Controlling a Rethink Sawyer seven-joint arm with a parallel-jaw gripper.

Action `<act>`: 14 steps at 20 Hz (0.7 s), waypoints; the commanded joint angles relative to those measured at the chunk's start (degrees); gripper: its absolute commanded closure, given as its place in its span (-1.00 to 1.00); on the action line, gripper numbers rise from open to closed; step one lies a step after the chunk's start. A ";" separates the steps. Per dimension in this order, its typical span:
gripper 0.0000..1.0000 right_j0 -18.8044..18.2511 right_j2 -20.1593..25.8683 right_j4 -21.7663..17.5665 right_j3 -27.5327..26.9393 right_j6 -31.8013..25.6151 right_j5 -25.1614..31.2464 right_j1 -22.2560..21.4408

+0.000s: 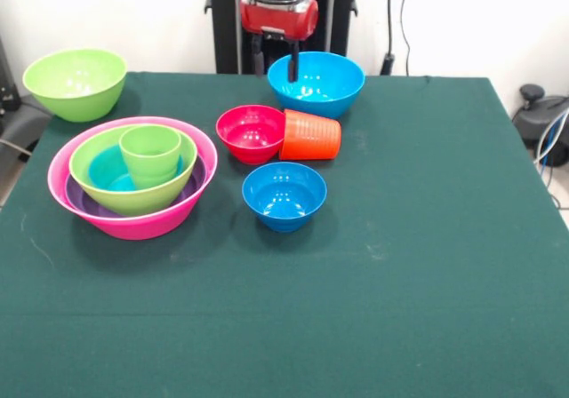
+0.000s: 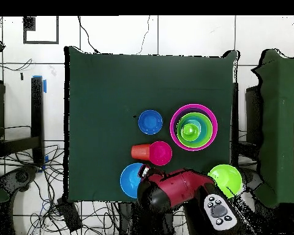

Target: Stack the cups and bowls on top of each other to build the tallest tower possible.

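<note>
Nearest the camera in the front view sat the small glossy blue plastic bowl [image 1: 284,195], alone on the dark green tablecloth [image 1: 418,265]. Off to its side lay the nest: the huge pink plastic bowl [image 1: 133,224] holding the wide purple bowl [image 1: 82,202], a lime-green bowl [image 1: 133,198], the teal bowl [image 1: 107,169] and, upright in the middle, the short lime-green tumbler [image 1: 150,155].

Further back, the small red bowl [image 1: 252,132] touched the ribbed orange plastic tumbler [image 1: 312,136], which lay tipped on its side, its long axis running across the table, one end against the red bowl. Behind them stood the large blue bowl [image 1: 316,83], and at the far corner the second lime-green bowl [image 1: 75,82].

The gripper [image 1: 276,62] hung at the far edge, its two dark fingers apart and empty, just beside the large blue bowl's rim. The toppled orange tumbler lay nearer the camera than the gripper, slightly to one side, likely needing righting first.

No brand, label or writing could be read on anything.
</note>
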 commanded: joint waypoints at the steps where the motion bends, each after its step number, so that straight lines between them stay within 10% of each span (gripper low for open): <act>1: -1.00 2.22 4.99 -6.16 -3.17 -6.71 -0.29 4.83; 8: -1.00 5.96 1.77 -10.12 -8.58 -3.39 -4.15 9.80; 14: -1.00 1.24 5.69 -12.18 -10.22 -8.23 -0.88 12.17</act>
